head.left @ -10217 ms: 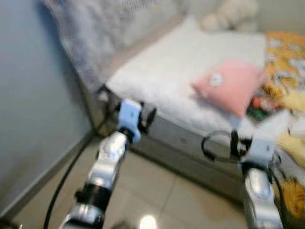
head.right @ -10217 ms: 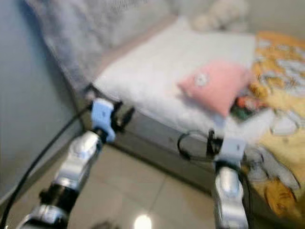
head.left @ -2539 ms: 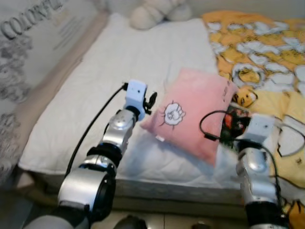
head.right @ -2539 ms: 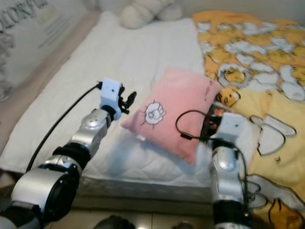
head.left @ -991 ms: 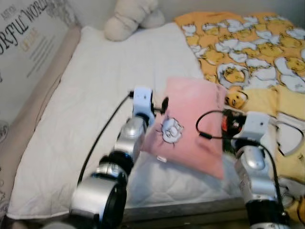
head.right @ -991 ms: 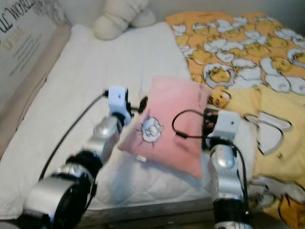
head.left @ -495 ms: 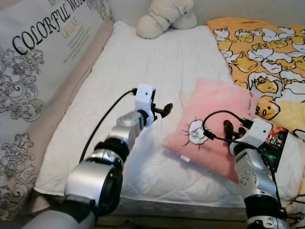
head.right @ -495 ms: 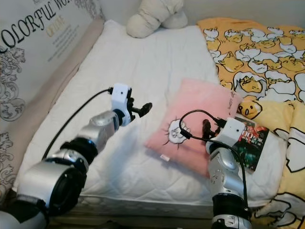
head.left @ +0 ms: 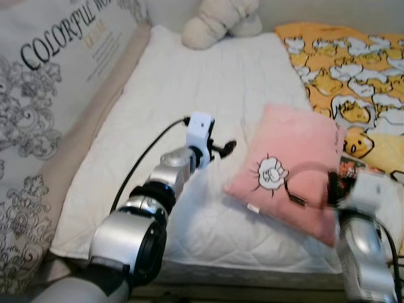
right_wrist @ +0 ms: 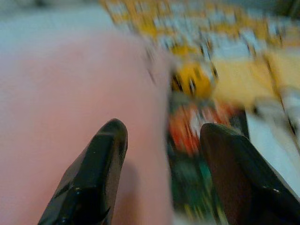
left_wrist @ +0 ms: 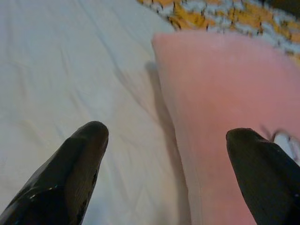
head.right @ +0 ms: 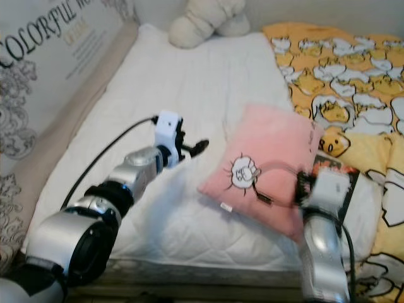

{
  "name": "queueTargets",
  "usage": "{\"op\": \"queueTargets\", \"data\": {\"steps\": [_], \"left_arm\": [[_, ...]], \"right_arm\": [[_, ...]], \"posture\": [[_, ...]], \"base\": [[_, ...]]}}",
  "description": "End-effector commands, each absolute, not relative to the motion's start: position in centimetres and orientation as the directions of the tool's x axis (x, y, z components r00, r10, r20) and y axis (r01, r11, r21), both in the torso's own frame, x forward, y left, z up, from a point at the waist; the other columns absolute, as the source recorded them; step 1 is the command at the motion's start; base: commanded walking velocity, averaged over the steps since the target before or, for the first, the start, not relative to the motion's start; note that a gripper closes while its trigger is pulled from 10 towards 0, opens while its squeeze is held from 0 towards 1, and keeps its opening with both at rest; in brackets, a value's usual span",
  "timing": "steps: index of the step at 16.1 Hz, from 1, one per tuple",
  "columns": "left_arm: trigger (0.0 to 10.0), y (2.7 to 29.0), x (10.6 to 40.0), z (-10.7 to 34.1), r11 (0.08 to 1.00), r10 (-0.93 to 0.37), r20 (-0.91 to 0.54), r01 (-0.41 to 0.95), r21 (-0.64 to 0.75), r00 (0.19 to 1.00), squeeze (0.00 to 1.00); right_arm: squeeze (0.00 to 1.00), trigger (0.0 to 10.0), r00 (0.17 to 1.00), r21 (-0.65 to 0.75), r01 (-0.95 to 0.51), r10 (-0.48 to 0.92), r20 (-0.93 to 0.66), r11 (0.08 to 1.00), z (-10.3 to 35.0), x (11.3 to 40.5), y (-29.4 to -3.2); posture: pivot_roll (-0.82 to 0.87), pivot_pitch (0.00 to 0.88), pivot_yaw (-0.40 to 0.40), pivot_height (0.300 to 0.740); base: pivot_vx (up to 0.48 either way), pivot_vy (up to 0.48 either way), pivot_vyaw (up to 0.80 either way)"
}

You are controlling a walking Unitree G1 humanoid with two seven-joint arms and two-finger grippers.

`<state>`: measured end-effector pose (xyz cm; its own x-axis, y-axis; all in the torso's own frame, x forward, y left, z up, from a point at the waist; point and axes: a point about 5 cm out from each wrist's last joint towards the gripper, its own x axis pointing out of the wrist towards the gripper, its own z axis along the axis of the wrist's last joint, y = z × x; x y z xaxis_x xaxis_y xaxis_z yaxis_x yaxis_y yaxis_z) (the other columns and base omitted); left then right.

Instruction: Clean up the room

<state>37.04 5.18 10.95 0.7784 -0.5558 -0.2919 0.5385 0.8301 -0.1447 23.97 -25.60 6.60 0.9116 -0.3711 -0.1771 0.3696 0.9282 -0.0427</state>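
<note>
A pink pillow (head.left: 290, 167) with a small cartoon face lies on the white mattress (head.left: 189, 82), next to a dark book (head.right: 336, 169) half tucked under its right edge. My left gripper (head.left: 228, 148) hovers open just left of the pillow. In the left wrist view its fingers (left_wrist: 86, 154) straddle the pillow's (left_wrist: 234, 103) left edge, one over the sheet and one over the pillow. My right gripper (right_wrist: 163, 127) is open above the pillow's right edge and the book (right_wrist: 192, 145). The right arm (head.left: 369, 240) is blurred.
A cream plush toy (head.left: 218, 22) sits at the head of the bed. A yellow duck-print blanket (head.left: 353, 69) covers the right side. A tall grey lettered cushion (head.left: 57, 82) runs along the left. The bed's front edge is just below my arms.
My right arm is now over the pillow's right edge and the book, blurred in motion. The left gripper has edged closer to the pillow's left edge. The view shifted slightly.
</note>
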Motion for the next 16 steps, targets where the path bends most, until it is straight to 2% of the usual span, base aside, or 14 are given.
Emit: {"op": "queueTargets", "data": {"steps": [1,2,3,4,5,6,7,10,12,16], "left_arm": [[10.0,5.2,36.6,10.1,0.824,-0.561,-0.331,0.551,-0.134,0.759,0.0],[10.0,5.1,36.5,9.9,0.821,-0.564,-0.343,0.555,-0.134,0.751,0.0],[10.0,4.6,36.2,9.6,0.817,-0.57,-0.356,0.558,-0.147,0.741,0.0],[10.0,4.4,36.2,9.6,0.815,-0.573,-0.354,0.56,-0.151,0.739,0.0],[10.0,3.8,36.1,9.6,0.814,-0.574,-0.353,0.561,-0.15,0.739,0.0],[10.0,3.4,36.0,9.6,0.816,-0.573,-0.352,0.558,-0.153,0.74,0.0],[10.0,2.4,35.3,8.9,0.817,-0.572,-0.369,0.545,-0.185,0.732,0.0],[10.0,0.4,34.0,8.0,0.794,-0.608,-0.379,0.542,-0.274,0.698,0.0],[10.0,-1.3,33.2,7.9,0.755,-0.656,-0.366,0.56,-0.342,0.66,0.0],[10.0,-3.9,31.5,7.4,0.722,-0.692,-0.383,0.593,-0.357,0.612,0.0]], "right_arm": [[0.0,10.0,0.901,0.015,0.39,-0.378,-0.214,0.921,6.4,23.7,-26.2],[0.0,10.0,0.89,0.091,0.411,-0.377,-0.256,0.907,5.7,23.4,-26.6],[0.0,10.0,0.884,0.249,0.436,-0.36,-0.299,0.865,5.0,23.4,-27.1],[0.0,10.0,0.886,0.264,0.432,-0.351,-0.303,0.862,4.9,23.4,-27.1],[0.0,10.0,0.897,0.256,0.402,-0.322,-0.302,0.879,4.9,23.9,-26.9],[0.0,10.0,0.906,0.251,0.379,-0.301,-0.298,0.891,4.9,24.2,-26.7],[0.0,10.0,0.922,0.251,0.312,-0.228,-0.314,0.917,4.5,25.2,-25.9],[0.0,10.0,0.927,0.24,0.225,-0.132,-0.35,0.944,3.4,25.9,-24.2],[0.0,10.0,0.92,0.234,0.229,-0.132,-0.37,0.945,2.8,26.1,-24.2],[0.0,10.0,0.91,0.242,0.208,-0.097,-0.402,0.948,2.0,26.5,-23.7]], "posture": [[-0.11,0.0,0.057,0.74],[-0.11,0.0,0.059,0.74],[-0.11,0.0,0.066,0.74],[-0.11,0.0,0.071,0.74],[-0.11,0.0,0.075,0.74],[-0.12,0.045,0.079,0.74],[-0.12,0.068,0.08,0.74],[-0.14,0.12,0.093,0.74],[-0.16,0.14,0.097,0.74],[-0.18,0.152,0.093,0.74]], "base": [[0.0,0.0,0.0],[0.0,0.0,0.0],[0.0,0.0,0.0],[0.0,0.0,0.0],[0.0,0.0,0.0],[0.0,0.0,0.0],[0.0,0.0,0.0],[0.0,0.0,0.0],[0.0,0.0,0.0],[0.0,0.0,0.0]]}}
